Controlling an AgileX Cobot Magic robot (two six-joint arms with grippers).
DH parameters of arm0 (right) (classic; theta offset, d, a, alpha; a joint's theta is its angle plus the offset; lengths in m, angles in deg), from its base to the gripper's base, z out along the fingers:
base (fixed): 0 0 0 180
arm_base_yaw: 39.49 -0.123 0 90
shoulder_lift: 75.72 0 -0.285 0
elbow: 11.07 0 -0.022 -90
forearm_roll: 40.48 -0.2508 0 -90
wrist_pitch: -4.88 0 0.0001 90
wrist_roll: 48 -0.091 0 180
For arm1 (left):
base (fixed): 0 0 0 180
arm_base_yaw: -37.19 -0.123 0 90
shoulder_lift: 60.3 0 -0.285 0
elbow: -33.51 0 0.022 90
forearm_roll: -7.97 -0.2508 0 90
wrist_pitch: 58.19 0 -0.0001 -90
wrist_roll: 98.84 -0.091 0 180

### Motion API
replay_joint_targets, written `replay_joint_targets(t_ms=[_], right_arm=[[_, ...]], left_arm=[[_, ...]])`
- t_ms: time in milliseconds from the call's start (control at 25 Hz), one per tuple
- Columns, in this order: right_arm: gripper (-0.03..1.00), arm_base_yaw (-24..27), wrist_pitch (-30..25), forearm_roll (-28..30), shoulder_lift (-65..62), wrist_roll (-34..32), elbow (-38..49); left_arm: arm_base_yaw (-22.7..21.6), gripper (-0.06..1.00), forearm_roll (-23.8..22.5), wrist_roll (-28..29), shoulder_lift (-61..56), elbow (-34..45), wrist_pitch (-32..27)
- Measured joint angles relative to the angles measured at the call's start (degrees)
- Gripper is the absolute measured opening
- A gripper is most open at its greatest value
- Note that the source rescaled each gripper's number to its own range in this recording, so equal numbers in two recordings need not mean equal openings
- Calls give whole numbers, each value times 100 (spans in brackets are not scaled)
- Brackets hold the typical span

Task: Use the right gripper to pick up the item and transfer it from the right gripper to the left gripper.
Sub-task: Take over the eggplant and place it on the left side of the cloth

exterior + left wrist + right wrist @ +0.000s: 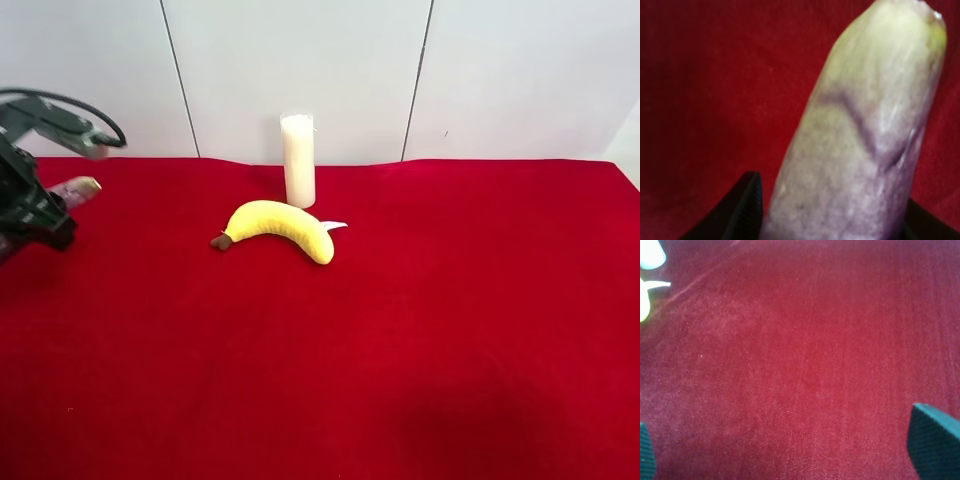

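The item (860,140) looks mottled purple-grey near the grip, fading to pale cream-yellow at its tip. The left gripper (832,220) is clenched on it, a black jaw pressed to each side. From above, it juts out of the arm at nine o'clock, its tip raised over the red cloth (420,360). The right gripper (790,460) stands wide apart, holding nothing. Farther off, toward twelve o'clock, lies a yellow banana (280,228); just behind it stands a white candle (298,160).
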Motion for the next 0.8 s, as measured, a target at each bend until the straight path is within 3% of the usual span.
replay_joint_targets(t_ms=[360, 800], right_arm=[[100, 0, 0, 0, 0, 0, 0], [100, 0, 0, 0, 0, 0, 0]], left_arm=[[0, 0, 9, 0, 1094, 0, 393], [-12, 0, 223, 0, 1156, 0, 842]])
